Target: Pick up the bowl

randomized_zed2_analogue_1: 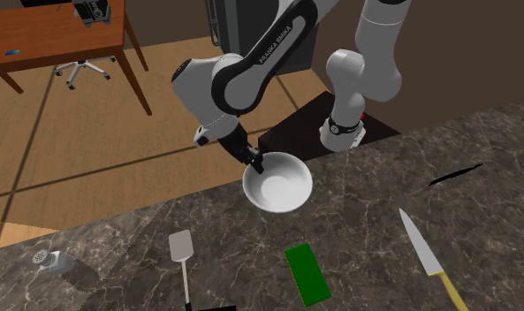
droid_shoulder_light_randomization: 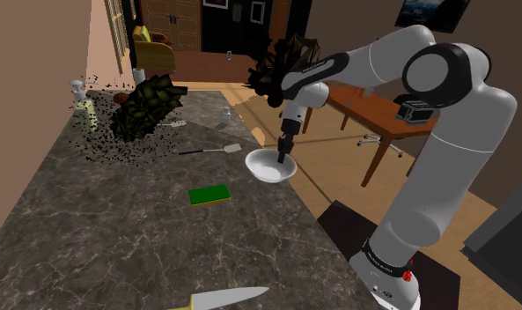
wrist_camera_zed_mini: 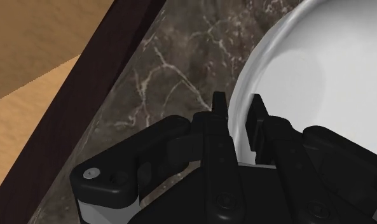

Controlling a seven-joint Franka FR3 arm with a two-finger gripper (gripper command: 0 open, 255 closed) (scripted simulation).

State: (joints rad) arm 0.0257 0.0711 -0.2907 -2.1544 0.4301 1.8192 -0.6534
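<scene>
Bowl (droid_shoulder_light_randomization: 266, 170) is what we went for: it was white and sat at the centre of the shoulder view, on the dark marbled tabletop (droid_shoulder_light_randomization: 118, 229) close to its right-hand edge. In the second exterior view, the bowl (randomized_zed2_analogue_1: 282, 187) lay in the middle of the frame against the tabletop's (randomized_zed2_analogue_1: 357, 230) upper edge.

The tool (droid_shoulder_light_randomization: 283, 155) came down onto the bowl's far wall, because a wide bowl offers only its thin rim to two fingers. In the wrist view, the tool (wrist_camera_zed_mini: 238, 111) had one finger outside the rim and one inside. The gap was narrow, so we judged it to be pinching the wall of the bowl (wrist_camera_zed_mini: 320, 76). We saw nothing to show the bowl had left the tabletop (wrist_camera_zed_mini: 174, 76).

A green sponge (droid_shoulder_light_randomization: 209, 195), a spatula (droid_shoulder_light_randomization: 210, 151) and a knife (droid_shoulder_light_randomization: 232, 298) lay well apart from the bowl, leaving room for a straight lift. With a one-sided hold the bowl would likely tip, so we reckoned a slow rise was best.
</scene>
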